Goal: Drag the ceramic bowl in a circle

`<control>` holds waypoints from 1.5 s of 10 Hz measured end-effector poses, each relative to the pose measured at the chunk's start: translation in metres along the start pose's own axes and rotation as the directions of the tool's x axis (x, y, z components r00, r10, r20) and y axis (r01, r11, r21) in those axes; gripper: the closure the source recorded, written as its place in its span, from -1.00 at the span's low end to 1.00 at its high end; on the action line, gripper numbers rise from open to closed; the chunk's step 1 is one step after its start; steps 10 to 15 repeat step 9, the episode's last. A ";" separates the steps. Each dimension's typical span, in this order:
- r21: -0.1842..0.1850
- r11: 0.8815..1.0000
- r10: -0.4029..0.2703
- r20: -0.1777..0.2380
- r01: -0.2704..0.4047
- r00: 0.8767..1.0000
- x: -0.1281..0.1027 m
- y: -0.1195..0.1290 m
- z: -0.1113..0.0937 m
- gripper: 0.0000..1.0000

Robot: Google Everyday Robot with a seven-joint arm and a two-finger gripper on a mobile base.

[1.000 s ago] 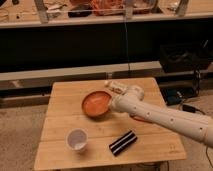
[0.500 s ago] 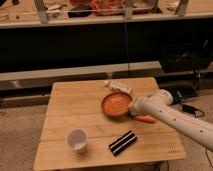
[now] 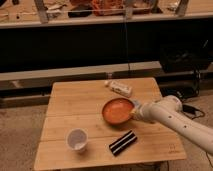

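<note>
The ceramic bowl [image 3: 118, 110], wide, shallow and orange-red, is held above the wooden table [image 3: 75, 100] right of its middle. My white arm reaches in from the lower right. The gripper [image 3: 133, 112] is at the bowl's right rim and shut on it. The bowl is held up off the tabletop.
A small white cup [image 3: 77, 139] stands near the table's front left. A black-and-white striped packet [image 3: 123, 142] lies in front of the bowl. A white bottle [image 3: 119, 88] lies on its side behind the bowl. Dark shelving and a bench run along the back.
The bowl moved right across the table with the gripper, then was carried a little toward the front edge. The cup, the packet and the bottle stayed put.
</note>
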 end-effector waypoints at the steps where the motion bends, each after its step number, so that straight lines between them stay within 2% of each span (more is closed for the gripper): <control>1: -0.001 1.000 -0.015 0.017 0.015 1.000 -0.014 -0.009 0.001 0.97; 3: -0.005 0.998 -0.066 0.077 0.067 0.995 -0.063 -0.044 0.009 0.97; 5: -0.010 0.994 -0.107 0.113 0.109 0.988 -0.096 -0.073 0.019 0.97; 6: -0.013 0.992 -0.120 0.117 0.122 0.986 -0.109 -0.090 0.027 0.97; 7: -0.010 0.991 -0.128 0.117 0.130 0.985 -0.116 -0.106 0.039 0.97; 9: -0.002 0.991 -0.131 0.115 0.132 0.985 -0.107 -0.120 0.062 0.97; 15: -0.002 0.991 -0.131 0.115 0.132 0.985 -0.107 -0.120 0.062 0.97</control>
